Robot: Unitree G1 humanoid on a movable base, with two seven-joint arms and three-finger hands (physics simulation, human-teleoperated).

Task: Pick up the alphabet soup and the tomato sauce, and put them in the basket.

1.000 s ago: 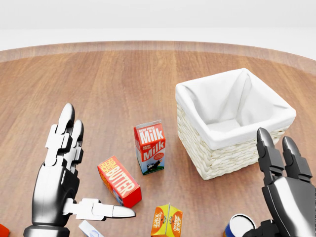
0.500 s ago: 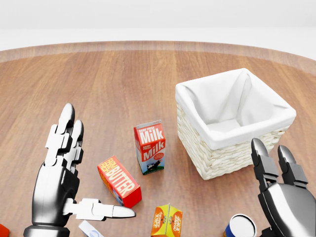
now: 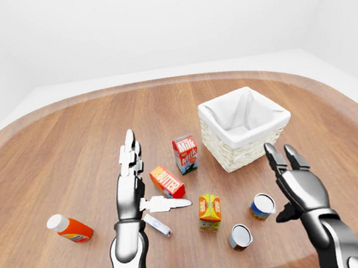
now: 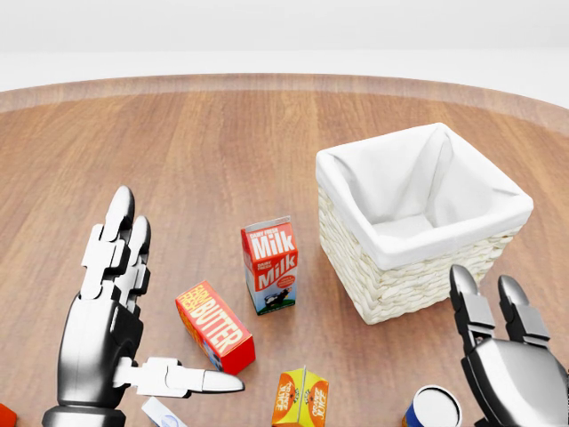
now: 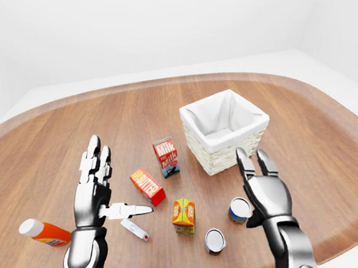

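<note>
Cans are the business here: two of them sit low on the wooden table (image 3: pixel 47 146) in the left-eye view. The blue-walled can (image 3: pixel 262 206) stands upright just beside the right hand (image 3: pixel 300 187), at about nine o'clock from its palm. The darker can (image 3: pixel 239 237) rests at roughly seven o'clock from the blue one, near it but apart, its pale lid tipped toward the camera. Which is the alphabet soup and which the tomato sauce I cannot tell; the labels are too small.

The basket (image 3: pixel 245 128), lined in white and with nothing visible inside it, lies at about twelve o'clock from the blue can, well apart.

Both hands are empty. The right hand's fingers (image 4: pixel 469 302) stand straight and spread, thumb out to the side. The left hand (image 3: pixel 131 192) holds its fingers straight and close together, thumb jutting toward the butter box (image 3: pixel 166 181), not touching it.

Judging by look, each can is rigid, smooth-walled and moderately heavy, so likely to slip in a loose pinch. The best hold would be around the cylinder's middle, fingers on one side and thumb opposite.
</note>
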